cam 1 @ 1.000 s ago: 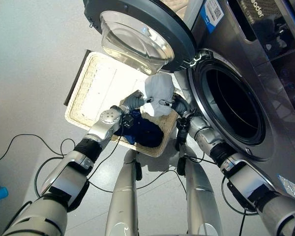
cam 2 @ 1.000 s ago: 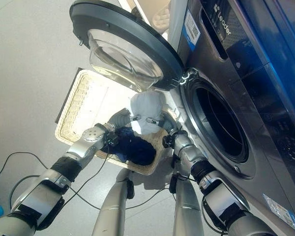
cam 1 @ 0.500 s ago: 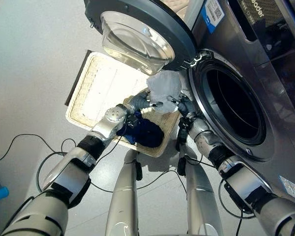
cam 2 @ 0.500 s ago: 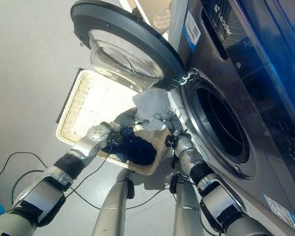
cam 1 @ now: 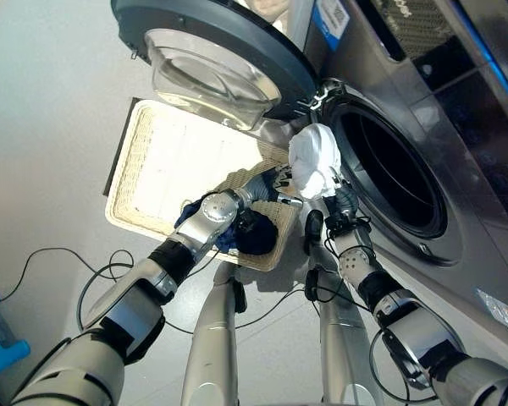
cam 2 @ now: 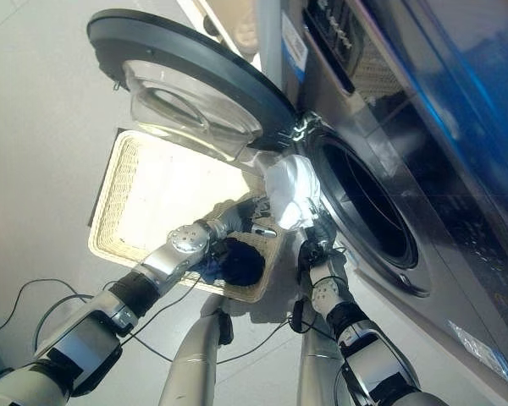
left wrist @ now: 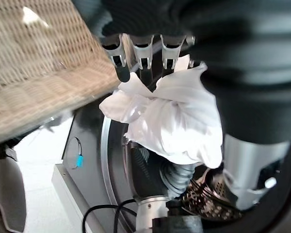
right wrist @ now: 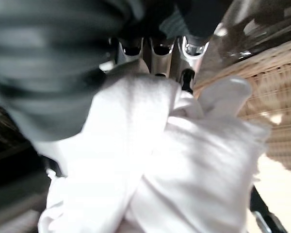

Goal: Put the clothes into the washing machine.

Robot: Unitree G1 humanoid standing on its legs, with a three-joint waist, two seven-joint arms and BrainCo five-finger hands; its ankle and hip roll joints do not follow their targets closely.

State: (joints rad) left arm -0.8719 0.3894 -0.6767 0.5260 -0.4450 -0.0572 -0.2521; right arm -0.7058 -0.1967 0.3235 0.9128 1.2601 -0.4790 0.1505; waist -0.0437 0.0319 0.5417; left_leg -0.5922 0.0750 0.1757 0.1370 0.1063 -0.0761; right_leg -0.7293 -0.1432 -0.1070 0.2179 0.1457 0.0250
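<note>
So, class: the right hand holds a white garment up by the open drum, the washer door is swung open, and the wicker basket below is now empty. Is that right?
Not quite. The wicker basket is not empty: the left eye view shows a dark blue garment lying in its near corner. The rest stands: the right hand holds the white garment by the drum, door open.

no print can be read. the washing machine [cam 1: 457, 161] carries a blue-and-white sticker [cam 1: 332, 15] near its top edge and a white label [cam 1: 501, 311] low on its front, but their lettering is too small to tell.
</note>
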